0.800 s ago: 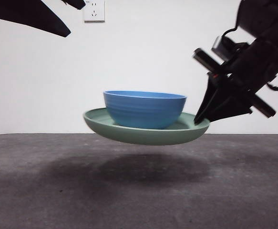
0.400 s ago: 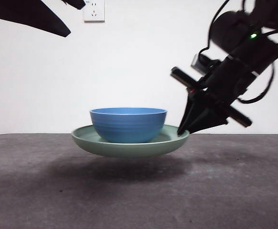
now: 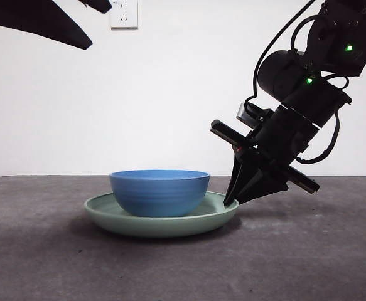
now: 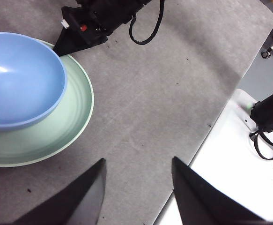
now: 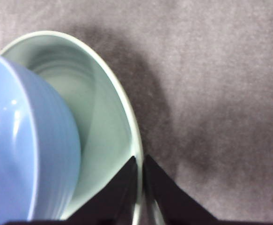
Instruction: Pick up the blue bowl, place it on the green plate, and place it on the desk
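1. Here, leftmost in the front view, the left gripper (image 3: 76, 34) shows only as a black tip high above the green plate (image 3: 161, 223), touching nothing; its own wrist view shows its gripper (image 4: 138, 187) hanging over bare desk beside the plate, the two jaws spread wide apart with nothing between them.
2. A white wall socket (image 3: 123, 14) sits on the white wall (image 3: 183, 88) behind, high above the plate and just beside that waiting tip.
3. The green plate lies flat on the desk (image 3: 308, 263), its underside meeting the dark surface with only a thin shadow below the rim.
4. The blue bowl (image 3: 159, 192) stands upright inside the plate, on its floor, a little nearer the plate's left rim than its right; the plate's rim shows all around it.
5. The right gripper (image 3: 228, 202) comes down at a slant onto the plate's right rim, and its arm and cable rise above the plate's right side.
6. In the right wrist view the right gripper (image 5: 140, 161) has its jaws pressed nearly together on the pale rim of the plate (image 5: 120, 101), one inside and one outside, with the bowl (image 5: 31, 150) close beside them but not touched.
7. In the left wrist view a white surface (image 4: 234, 159) lies past the desk edge, well away from the plate.
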Robot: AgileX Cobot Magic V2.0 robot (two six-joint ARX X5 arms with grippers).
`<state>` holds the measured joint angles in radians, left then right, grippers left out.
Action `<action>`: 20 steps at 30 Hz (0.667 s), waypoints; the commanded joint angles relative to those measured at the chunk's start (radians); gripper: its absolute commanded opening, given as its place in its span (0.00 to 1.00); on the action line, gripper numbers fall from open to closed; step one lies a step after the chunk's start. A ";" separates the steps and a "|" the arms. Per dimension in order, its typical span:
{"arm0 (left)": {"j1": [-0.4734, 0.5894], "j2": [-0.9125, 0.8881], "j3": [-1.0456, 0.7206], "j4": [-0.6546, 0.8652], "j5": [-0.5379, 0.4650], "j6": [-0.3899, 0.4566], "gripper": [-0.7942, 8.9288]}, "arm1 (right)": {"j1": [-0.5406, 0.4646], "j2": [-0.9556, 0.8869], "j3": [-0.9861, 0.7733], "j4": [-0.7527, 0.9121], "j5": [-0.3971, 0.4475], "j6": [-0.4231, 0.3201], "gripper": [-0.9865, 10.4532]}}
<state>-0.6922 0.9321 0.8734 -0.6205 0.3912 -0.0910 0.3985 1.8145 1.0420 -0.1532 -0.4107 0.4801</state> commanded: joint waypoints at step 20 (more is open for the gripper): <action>-0.009 0.009 0.004 0.007 0.002 0.008 0.31 | 0.004 -0.088 0.025 -0.111 0.083 -0.078 0.25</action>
<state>-0.6922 0.9321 0.8734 -0.6209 0.3912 -0.0910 0.3981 1.7374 1.0466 -0.2668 -0.3344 0.4431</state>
